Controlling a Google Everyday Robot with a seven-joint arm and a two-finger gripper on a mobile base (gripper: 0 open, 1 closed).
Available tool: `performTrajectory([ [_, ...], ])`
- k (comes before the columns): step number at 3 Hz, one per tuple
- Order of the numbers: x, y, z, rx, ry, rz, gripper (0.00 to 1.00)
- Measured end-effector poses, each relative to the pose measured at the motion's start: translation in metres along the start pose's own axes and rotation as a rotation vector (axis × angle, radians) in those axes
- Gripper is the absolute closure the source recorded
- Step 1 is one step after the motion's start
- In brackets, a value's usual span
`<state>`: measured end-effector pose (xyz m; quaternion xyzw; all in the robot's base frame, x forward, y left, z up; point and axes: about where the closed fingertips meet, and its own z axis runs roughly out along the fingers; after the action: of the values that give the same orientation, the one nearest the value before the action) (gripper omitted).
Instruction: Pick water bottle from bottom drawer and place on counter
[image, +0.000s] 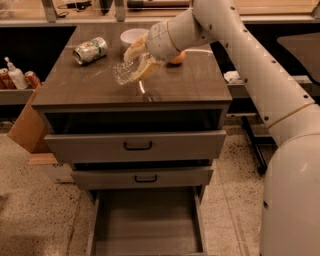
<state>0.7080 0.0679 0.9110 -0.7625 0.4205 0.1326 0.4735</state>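
My gripper (136, 61) is over the middle of the counter (90, 82), shut on the water bottle (123, 73). The clear crinkled bottle lies sideways between the yellowish fingers (145, 68), its bottom end pointing left, just above the counter top. Its cap is hidden by the gripper. The bottom drawer (147, 225) is pulled open at the foot of the cabinet and shows a bare grey tray.
A crushed green-and-white can (90, 50) lies at the counter's back left. A white bowl (133, 36) and an orange fruit (176, 58) sit at the back behind my gripper. Two upper drawers (136, 145) stand partly pulled out. A bottle stands on the left shelf.
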Motion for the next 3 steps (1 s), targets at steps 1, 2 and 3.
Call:
performTrajectory([
  [1,0.002,0.002,0.012,-0.012,0.024,0.01,0.74],
  [2,0.004,-0.001,0.018,-0.018,0.041,0.022,0.51],
  [3,0.01,-0.003,0.025,-0.025,0.063,0.035,0.22],
])
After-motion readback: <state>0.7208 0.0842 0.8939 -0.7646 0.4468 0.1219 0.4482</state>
